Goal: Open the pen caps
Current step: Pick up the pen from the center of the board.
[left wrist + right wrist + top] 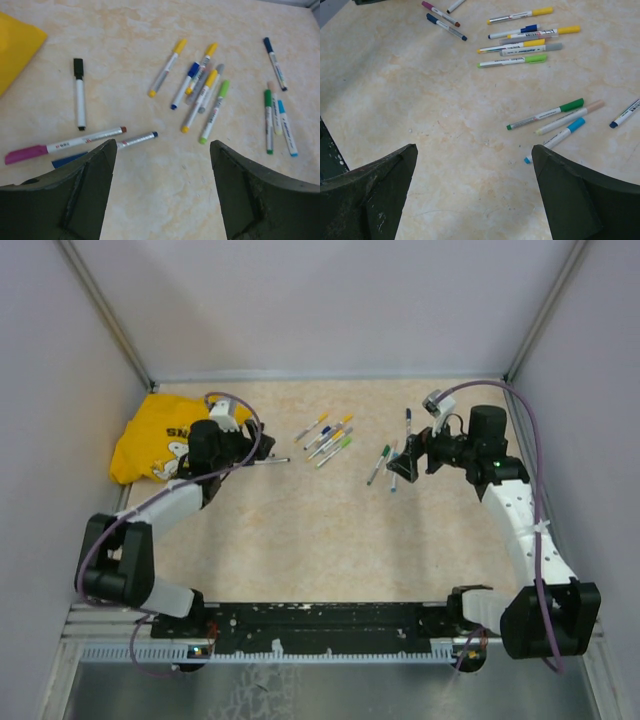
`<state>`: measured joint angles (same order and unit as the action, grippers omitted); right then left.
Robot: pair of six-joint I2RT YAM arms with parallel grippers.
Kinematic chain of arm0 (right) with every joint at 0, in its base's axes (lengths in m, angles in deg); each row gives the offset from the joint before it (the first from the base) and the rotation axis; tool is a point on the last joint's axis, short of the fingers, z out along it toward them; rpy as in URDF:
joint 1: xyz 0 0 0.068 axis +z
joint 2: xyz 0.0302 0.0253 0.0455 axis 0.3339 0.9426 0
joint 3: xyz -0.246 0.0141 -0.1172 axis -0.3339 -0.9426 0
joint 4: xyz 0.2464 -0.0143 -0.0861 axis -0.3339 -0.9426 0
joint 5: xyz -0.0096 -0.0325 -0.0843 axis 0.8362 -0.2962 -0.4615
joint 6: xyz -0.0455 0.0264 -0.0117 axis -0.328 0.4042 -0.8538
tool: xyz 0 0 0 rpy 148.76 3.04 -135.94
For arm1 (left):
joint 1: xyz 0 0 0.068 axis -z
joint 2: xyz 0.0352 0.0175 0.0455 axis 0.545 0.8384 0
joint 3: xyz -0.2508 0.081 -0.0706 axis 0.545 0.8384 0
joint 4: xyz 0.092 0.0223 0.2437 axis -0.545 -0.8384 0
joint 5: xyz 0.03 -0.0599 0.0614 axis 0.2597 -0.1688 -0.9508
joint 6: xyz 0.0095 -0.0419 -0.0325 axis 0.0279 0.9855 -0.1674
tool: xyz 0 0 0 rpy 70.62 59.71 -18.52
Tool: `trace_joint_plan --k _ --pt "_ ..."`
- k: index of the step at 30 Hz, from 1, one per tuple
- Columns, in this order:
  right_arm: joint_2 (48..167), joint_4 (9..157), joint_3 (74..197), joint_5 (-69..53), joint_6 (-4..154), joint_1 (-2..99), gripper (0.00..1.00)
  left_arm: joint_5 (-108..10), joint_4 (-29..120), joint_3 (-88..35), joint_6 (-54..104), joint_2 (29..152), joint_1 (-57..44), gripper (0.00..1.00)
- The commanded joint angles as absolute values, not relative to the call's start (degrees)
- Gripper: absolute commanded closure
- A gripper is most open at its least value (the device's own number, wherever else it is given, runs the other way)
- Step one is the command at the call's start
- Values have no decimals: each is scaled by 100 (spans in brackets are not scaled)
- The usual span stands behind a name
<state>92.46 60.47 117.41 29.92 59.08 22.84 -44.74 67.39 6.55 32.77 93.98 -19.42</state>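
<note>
Capped pens lie scattered on the beige table. A middle cluster (328, 437) shows yellow caps (180, 45), a blue cap (193, 68) and a green cap (223, 88). My left gripper (163, 150) hangs open above bare table. Just beyond its left finger lie a magenta-capped pen (22, 154) and a blue-capped pen (70, 160), with a black-capped pen (78, 67) farther off. My right gripper (474, 150) is open over bare table. The light-blue-capped pen (564, 133) runs under its right finger, beside a green-capped (571, 104) and a peach-capped pen (594, 106).
A yellow shirt (150, 445) lies crumpled at the table's far left, behind the left arm. A dark-blue-capped pen (408, 425) lies alone near the right wrist. Walls with metal posts close in the table at the back and both sides.
</note>
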Motion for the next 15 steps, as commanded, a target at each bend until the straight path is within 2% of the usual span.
trace_joint_plan --k 1,3,7,12,15 --pt "9136 6182 11742 2755 5582 2343 2 -5213 5356 -766 2454 10432 -1984 26" --pt "9168 6161 11747 2635 5549 2346 2 -5410 4845 -1351 2197 10884 -1984 37" --pt "9220 6103 11765 2540 5480 2383 2 -5582 3954 -2534 1802 11739 -1984 48" --pt "9211 6089 11769 2419 5432 2402 2 -5658 3186 -3588 1492 12682 -1993 58" --pt "9203 6072 11768 2415 5427 2402 2 -5548 2978 -3927 1380 13024 -2010 58"
